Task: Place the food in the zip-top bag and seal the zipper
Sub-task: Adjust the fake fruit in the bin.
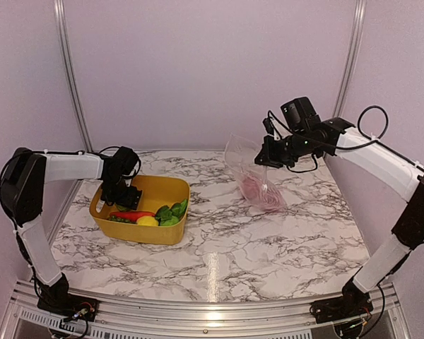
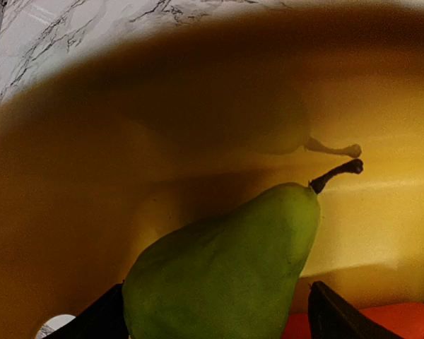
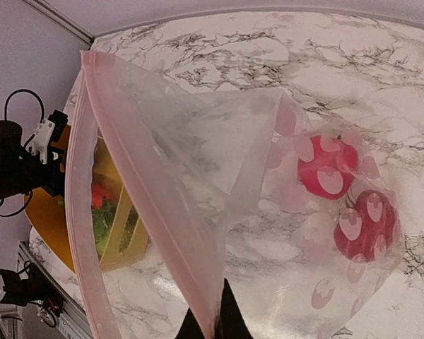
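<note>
Jaws of left gripper [image 2: 219, 321] apart, flanking green pear [image 2: 226, 268] in yellow basket [image 1: 171, 185] | right gripper [image 3: 213, 321] jaws clamped on zipper [image 3: 152, 191] of zip-top bag [image 3: 198, 141] | red round ones [image 3: 328, 166] inside

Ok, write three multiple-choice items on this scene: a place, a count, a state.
1. Where is the green pear? A) in the zip-top bag B) held by the right gripper C) in the yellow basket
2. How many red spotted toy foods are in the bag? A) none B) two C) five
3. The right gripper is: A) open over the basket B) shut on the zipper strip C) shut, holding nothing
Key: 1 C, yellow wall behind it; 2 B, both show through the plastic; 3 B, jaws pinch the strip.
</note>
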You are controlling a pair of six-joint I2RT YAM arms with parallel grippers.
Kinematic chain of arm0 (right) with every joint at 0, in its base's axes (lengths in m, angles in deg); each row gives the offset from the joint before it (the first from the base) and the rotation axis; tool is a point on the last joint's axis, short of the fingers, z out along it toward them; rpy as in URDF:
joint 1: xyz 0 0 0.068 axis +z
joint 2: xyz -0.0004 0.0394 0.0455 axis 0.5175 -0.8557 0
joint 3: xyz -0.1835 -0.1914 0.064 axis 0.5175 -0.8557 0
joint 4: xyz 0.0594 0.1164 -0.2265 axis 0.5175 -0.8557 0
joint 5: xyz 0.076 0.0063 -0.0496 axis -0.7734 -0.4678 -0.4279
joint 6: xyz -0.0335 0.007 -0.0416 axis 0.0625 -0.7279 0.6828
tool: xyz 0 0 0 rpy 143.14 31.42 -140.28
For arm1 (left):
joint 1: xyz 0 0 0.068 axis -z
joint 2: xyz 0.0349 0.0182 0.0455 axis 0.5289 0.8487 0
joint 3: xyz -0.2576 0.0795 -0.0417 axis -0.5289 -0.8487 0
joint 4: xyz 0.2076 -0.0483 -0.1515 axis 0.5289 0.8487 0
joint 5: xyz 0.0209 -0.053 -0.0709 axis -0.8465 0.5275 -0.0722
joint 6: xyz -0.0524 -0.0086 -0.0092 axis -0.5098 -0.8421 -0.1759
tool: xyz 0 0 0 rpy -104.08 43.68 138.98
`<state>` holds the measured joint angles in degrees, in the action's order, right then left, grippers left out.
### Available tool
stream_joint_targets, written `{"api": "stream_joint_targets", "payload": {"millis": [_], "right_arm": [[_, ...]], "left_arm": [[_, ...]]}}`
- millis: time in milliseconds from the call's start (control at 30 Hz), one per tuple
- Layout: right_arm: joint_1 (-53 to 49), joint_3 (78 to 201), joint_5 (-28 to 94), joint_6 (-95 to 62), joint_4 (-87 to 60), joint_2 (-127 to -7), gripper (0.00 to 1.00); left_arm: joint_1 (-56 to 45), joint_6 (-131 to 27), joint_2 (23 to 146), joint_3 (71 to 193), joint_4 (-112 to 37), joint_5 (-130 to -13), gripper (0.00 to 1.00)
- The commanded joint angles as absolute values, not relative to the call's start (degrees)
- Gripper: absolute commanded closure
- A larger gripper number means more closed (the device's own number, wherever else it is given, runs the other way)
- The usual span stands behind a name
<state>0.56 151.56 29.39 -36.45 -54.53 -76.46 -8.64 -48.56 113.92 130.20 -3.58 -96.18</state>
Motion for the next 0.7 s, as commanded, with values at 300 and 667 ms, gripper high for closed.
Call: {"api": "stream_joint_targets", "payload": {"millis": [300,667], "right_arm": [[-0.37,152.12,27.26,-36.21,-52.29,-77.13,0.98],[-0.41,152.37,27.8,-35.71,-54.01,-76.69,0.98]], "left_arm": [[-7.14,-52.52,108.52,126.38,-3.2,-92.94,0.11],[-7.09,-42.04,110.11,129.88,-9.04,-96.47,0.09]]}}
